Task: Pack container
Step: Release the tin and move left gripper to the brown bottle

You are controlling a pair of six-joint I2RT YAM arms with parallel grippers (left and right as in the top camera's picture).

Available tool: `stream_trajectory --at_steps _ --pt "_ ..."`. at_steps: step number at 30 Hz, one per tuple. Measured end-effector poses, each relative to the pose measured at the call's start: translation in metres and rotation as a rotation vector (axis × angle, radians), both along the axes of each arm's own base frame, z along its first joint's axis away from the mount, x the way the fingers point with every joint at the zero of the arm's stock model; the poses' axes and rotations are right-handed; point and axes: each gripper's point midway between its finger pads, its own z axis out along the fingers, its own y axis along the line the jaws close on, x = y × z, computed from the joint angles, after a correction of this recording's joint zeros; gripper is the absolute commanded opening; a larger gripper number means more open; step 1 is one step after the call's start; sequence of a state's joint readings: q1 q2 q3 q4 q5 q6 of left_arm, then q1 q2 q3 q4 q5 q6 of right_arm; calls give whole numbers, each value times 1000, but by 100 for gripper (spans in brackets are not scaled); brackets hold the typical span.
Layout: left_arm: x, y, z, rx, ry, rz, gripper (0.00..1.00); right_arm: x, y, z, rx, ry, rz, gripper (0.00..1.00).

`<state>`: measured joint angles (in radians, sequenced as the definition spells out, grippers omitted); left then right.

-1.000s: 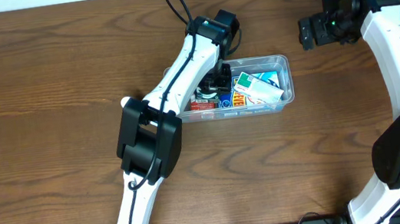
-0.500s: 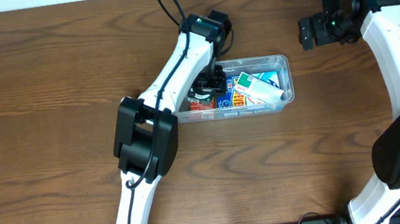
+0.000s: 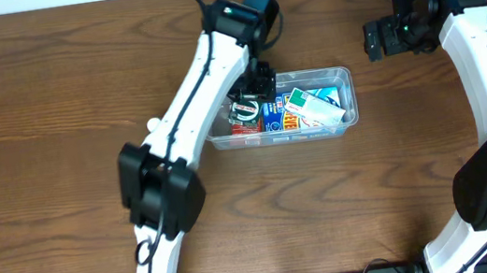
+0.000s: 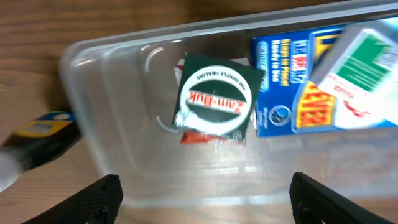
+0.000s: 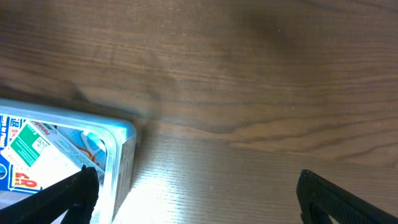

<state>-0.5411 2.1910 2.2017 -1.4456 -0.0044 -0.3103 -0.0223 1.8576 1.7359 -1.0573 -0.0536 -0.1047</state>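
I'm watching my left gripper point(image 4: 208, 198) hanging spread wide over the container point(image 4: 118, 149), a green packet point(image 4: 217, 99) lying inside beside a blue box point(image 4: 286, 93).

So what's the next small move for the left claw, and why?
Probably lift the left claw clear of the container: it is open and empty, and the green package already lies inside beside the blue box.

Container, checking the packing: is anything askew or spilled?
Nothing spilled. In the clear plastic rectangular container, the white-and-green carton lies skewed across the blue box, and the dark green square packet sits rotated.
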Motion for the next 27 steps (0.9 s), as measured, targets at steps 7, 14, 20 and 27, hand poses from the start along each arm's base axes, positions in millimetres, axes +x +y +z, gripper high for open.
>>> stream_trajectory --at_steps 7,14,20,27 --pt "-6 42 50 -9 -54 71 87 0 0 0 0 0 0 99" --pt "2 124 51 36 1 277 86 0 0 0 0 0 0 99" --pt "4 159 33 51 46 395 86 0 0 0 0 0 0 99" --pt "3 163 5 58 83 408 86 0 0 0 0 0 0 99"
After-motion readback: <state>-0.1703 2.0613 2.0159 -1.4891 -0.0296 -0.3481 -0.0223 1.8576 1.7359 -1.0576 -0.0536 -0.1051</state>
